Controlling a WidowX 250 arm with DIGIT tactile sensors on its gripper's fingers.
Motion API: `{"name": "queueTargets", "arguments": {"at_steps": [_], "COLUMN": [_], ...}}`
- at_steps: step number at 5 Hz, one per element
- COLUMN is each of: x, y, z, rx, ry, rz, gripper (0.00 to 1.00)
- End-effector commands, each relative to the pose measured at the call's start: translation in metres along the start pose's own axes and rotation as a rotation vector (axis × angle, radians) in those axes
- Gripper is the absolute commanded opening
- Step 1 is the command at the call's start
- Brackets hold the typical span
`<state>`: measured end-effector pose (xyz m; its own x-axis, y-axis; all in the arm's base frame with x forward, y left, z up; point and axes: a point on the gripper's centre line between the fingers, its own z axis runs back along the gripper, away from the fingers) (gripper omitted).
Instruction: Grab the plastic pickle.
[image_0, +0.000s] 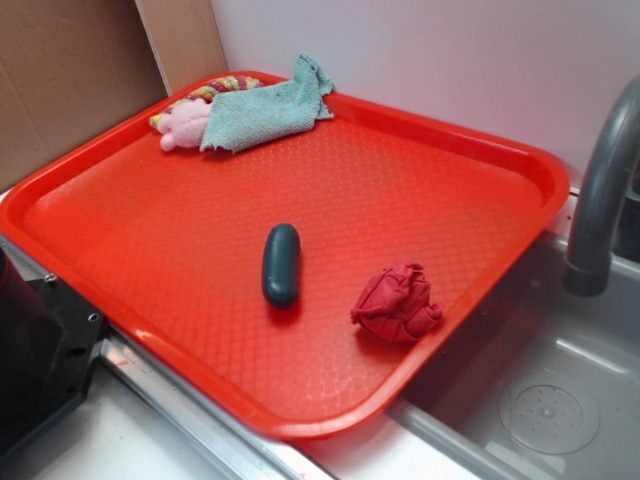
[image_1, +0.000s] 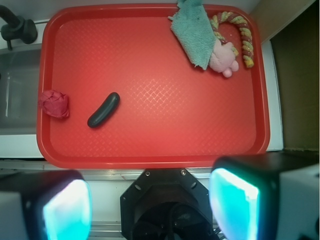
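Observation:
The plastic pickle is a smooth dark green capsule lying flat on the red tray, a little front of its middle. In the wrist view the pickle lies at the tray's left part, tilted. My gripper is open and empty, held high above the robot base in front of the tray's near edge. Its two fingers show wide apart at the bottom of the wrist view. The gripper itself does not show in the exterior view.
A wrinkly red cloth ball lies right of the pickle near the tray's rim. A pink plush toy under a teal cloth lies at the far corner. A sink and grey faucet are at the right.

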<state>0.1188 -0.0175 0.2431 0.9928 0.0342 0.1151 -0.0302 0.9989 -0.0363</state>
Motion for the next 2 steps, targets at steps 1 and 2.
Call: {"name": "queueTargets", "arguments": {"at_steps": [1,2], "x": [0.000,0.007], "y": [0.000,-0.017], "z": [0.000,-0.052], "rx": [0.000,0.066], "ry": [0.000,0.064], "rz": [0.000,0.171], "gripper": [1.00,1.00]}}
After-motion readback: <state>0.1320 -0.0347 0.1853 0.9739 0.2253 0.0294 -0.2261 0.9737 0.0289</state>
